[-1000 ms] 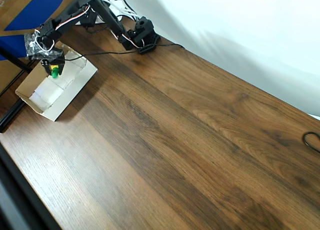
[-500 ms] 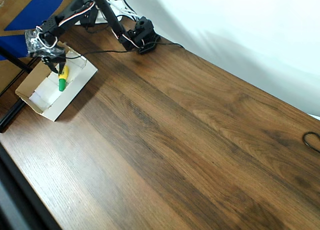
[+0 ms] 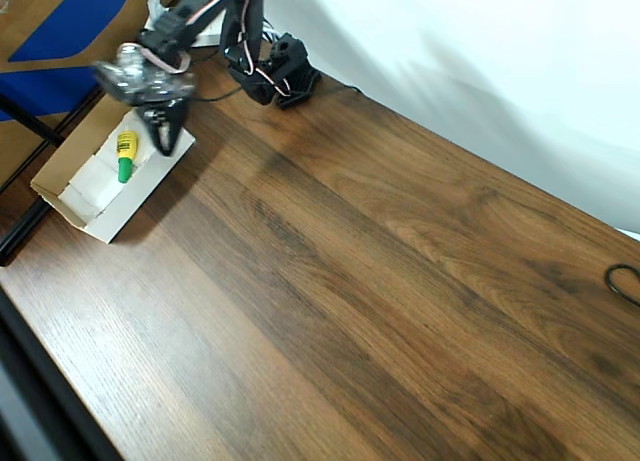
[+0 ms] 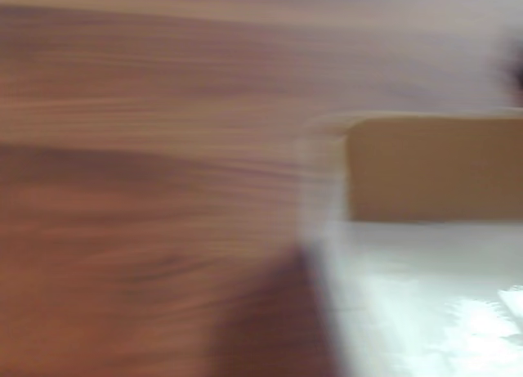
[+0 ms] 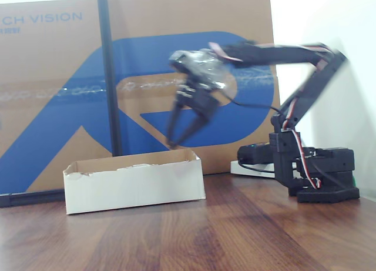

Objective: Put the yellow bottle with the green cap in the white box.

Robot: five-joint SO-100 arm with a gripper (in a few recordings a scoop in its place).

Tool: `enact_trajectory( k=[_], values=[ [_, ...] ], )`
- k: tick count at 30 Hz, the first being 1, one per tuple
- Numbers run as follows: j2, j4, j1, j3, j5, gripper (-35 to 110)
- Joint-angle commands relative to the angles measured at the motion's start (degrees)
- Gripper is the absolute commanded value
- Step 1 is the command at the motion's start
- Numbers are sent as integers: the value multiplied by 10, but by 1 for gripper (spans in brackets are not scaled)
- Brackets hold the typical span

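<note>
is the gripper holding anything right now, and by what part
Nothing is held. The gripper is closed and empty above the white box; the yellow bottle lies inside it.

Lighting: bright, even, soft shadows on table [image 3: 380, 281]. Wrist view: heavy smear throughout, glare on box [image 4: 425, 311] floor. Gripper [image 5: 182, 133] motion-blurred in overhead and fixed views.
</note>
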Motion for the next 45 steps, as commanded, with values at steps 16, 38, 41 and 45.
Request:
enact_trajectory(
  k=[16, 38, 41, 45],
  values=[
    [334, -127, -35, 361, -98, 0],
    [525, 210, -37, 418, -120, 0],
    [528, 230, -35, 416, -125, 0],
    [539, 287, -38, 403, -142, 0]
  ],
)
